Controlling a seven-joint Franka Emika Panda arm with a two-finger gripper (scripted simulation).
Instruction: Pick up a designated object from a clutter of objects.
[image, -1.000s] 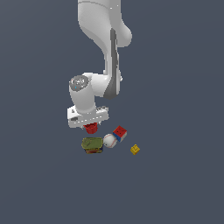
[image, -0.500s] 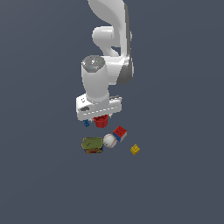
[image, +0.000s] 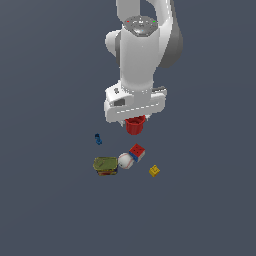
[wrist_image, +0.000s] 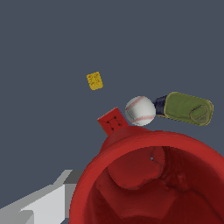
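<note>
Red cup (image: 135, 125) hung clear above the clutter, my gripper (image: 134, 119) clamped on its rim; below it I saw the baseball (image: 125, 160) touching the red-blue cube (image: 137, 152); olive can (image: 105, 165) beside; yellow block (image: 154, 171) and blue piece (image: 98, 139) apart.

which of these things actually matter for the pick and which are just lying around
Part of the job:
- red cup, lifted clear of the pile
- gripper, shut on the cup

Just lying about:
- baseball
- red-and-blue cube
- olive-green can
- yellow block
- small blue piece
</note>
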